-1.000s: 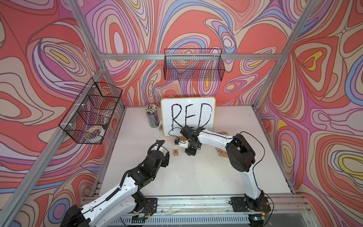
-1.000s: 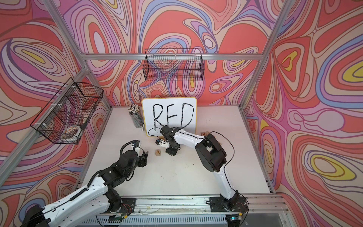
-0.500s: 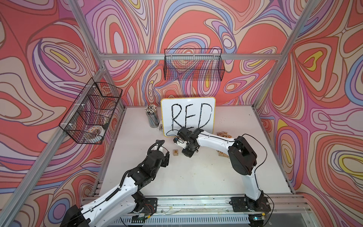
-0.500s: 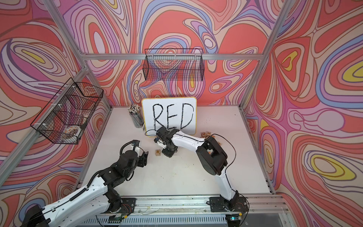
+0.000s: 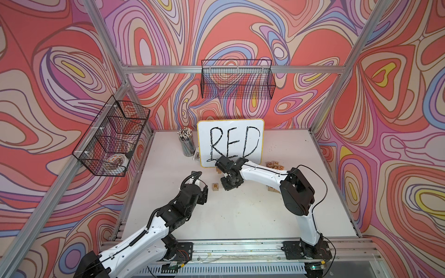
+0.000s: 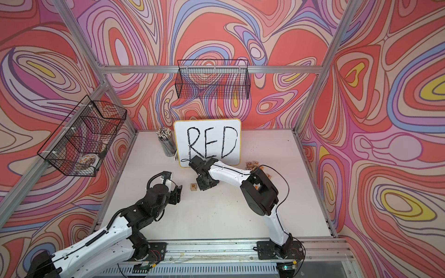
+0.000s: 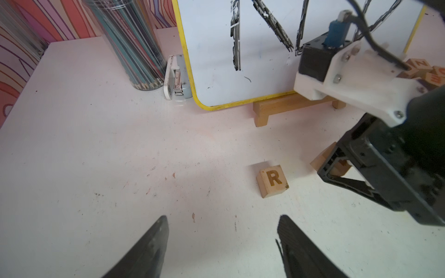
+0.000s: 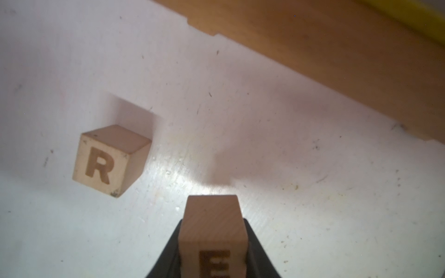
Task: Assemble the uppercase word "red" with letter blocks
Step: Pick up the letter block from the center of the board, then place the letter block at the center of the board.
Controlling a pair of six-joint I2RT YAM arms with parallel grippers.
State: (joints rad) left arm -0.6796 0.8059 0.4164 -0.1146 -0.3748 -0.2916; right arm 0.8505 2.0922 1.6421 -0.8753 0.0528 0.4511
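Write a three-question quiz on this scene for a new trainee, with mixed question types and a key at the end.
1. Fill in: the handwriting on the whiteboard reads ___.
2. True or false: the right gripper is closed on the E block.
3. Pick one. The R block is:
A. lying on the table, letter up, apart from the E block
B. stacked on the E block
C. leaning against the whiteboard

Key: 1. RED. 2. True. 3. A.
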